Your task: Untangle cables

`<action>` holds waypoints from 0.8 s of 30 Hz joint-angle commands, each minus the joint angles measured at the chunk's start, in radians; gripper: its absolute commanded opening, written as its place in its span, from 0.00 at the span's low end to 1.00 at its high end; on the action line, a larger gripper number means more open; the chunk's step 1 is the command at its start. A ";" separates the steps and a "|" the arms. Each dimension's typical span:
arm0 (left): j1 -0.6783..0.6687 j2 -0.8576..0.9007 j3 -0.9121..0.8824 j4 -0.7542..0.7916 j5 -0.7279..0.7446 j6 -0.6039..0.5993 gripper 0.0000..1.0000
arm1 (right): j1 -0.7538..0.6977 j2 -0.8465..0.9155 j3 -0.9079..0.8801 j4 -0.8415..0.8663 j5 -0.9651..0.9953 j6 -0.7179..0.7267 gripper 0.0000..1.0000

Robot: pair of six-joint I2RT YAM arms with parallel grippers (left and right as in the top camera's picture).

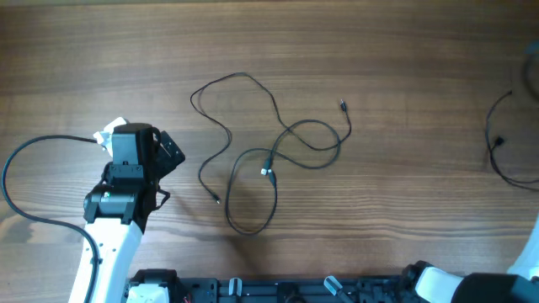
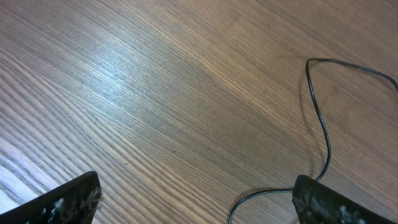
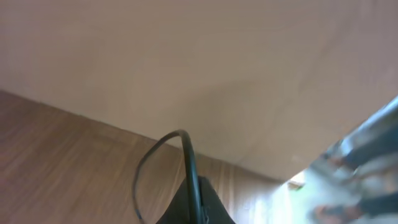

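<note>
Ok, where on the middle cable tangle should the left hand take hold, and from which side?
Likely the loose end by the small plug nearest the left hand: it lies flat on the table, apart from where the cables cross. Come down from above, straddling the strand.

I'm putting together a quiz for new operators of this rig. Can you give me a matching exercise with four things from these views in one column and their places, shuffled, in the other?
Things
1. left gripper
2. tangle of cables
3. lone cable
4. pale plug

Places
A. far right edge of the table
B. middle of the table
C. left side of the table, fingers spread open
D. near the centre of the tangle

Pairs: 1-C; 2-B; 3-A; 4-D
</note>
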 commanded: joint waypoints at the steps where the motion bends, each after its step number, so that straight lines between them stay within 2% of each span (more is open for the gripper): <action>1: 0.005 0.003 0.002 0.002 0.008 -0.006 1.00 | -0.182 0.002 0.015 -0.010 -0.404 0.167 0.04; 5: 0.006 0.003 0.002 0.002 0.008 -0.006 1.00 | -0.362 0.002 0.016 0.000 -0.593 0.188 0.04; 10: 0.005 0.003 0.002 0.002 0.008 -0.006 1.00 | -0.441 -0.009 0.016 0.010 -0.747 0.183 0.04; 15: 0.005 0.003 0.002 0.002 0.008 -0.006 1.00 | -0.441 -0.063 0.016 0.053 -0.701 0.104 0.04; 19: 0.006 0.003 0.002 -0.003 0.008 -0.006 1.00 | -0.441 -0.166 0.016 0.108 -0.444 0.103 0.04; 24: 0.005 0.003 0.002 -0.005 0.008 -0.006 1.00 | -0.439 -0.265 0.016 0.096 -0.369 0.082 0.04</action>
